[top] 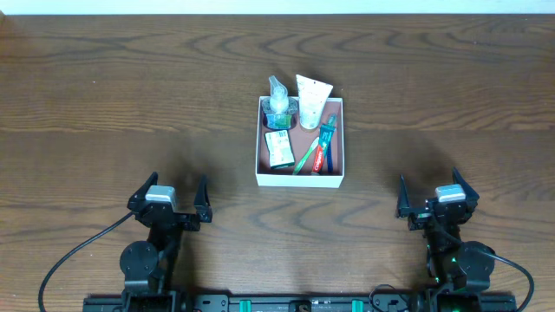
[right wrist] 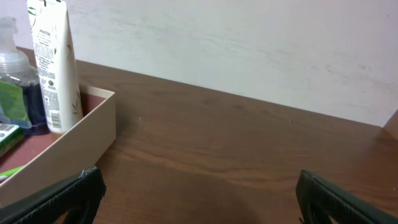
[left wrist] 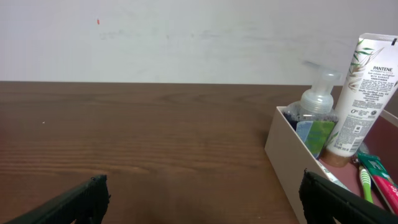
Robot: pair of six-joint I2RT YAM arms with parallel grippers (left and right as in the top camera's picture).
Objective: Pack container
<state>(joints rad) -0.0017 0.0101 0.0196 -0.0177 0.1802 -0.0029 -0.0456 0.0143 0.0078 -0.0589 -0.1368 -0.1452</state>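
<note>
Packing seems done: the square white-walled container at frame centre holds all toiletries, and left tool and right tool stand open, empty.

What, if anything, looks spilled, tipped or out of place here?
Nothing stands out. The container holds the pump bottle and white tube standing at its far end, with the green box and toothbrush lying flat inside. Nothing is spilled. The left gripper and right gripper are open, clear of it.
</note>
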